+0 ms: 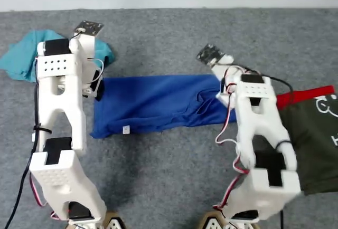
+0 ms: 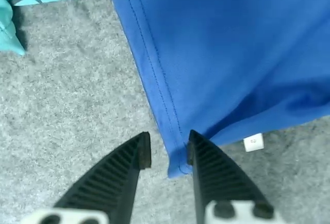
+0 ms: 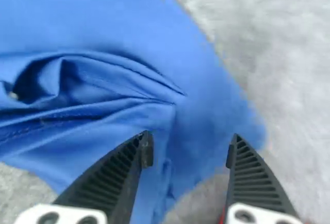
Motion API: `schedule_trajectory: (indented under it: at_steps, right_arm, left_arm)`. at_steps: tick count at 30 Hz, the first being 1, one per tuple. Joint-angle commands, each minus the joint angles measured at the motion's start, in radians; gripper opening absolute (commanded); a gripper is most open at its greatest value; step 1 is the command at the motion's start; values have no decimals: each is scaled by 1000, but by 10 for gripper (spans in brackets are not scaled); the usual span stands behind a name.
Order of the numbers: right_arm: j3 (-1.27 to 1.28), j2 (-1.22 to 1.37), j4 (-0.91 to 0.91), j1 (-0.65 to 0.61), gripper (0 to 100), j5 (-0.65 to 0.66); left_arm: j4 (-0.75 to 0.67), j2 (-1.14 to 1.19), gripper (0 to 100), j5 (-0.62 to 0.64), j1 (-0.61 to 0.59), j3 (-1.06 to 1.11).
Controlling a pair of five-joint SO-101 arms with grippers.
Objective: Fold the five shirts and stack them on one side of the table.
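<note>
So the blue shirt is lying as a long strip across the counter, its long axis running arm to arm with one end at each. The left gripper sits right over the hem corner, jaws only narrowly apart with that corner between them, nothing pinched yet. The right gripper hangs partly open over the other end, empty.
</note>
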Motion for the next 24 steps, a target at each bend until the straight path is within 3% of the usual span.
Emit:
schedule_trajectory:
  at_steps: [1, 5, 9, 17, 24]
  right_arm:
    - [-35, -142, 53, 58, 240, -74]
    - [-29, -182, 188, 82, 238, -91]
    - [-26, -182, 348, 10, 237, -104]
    - [97, -185, 320, -211, 237, -239]
    - [101, -179, 174, -288, 237, -339]
  left_arm:
    - [18, -58, 124, -9, 64, -2]
    - [17, -57, 124, -9, 216, 8]
    - [-55, -32, 124, -14, 339, 102]
    - [-117, 74, 124, -12, 351, 145]
    - [-118, 83, 123, -11, 350, 148]
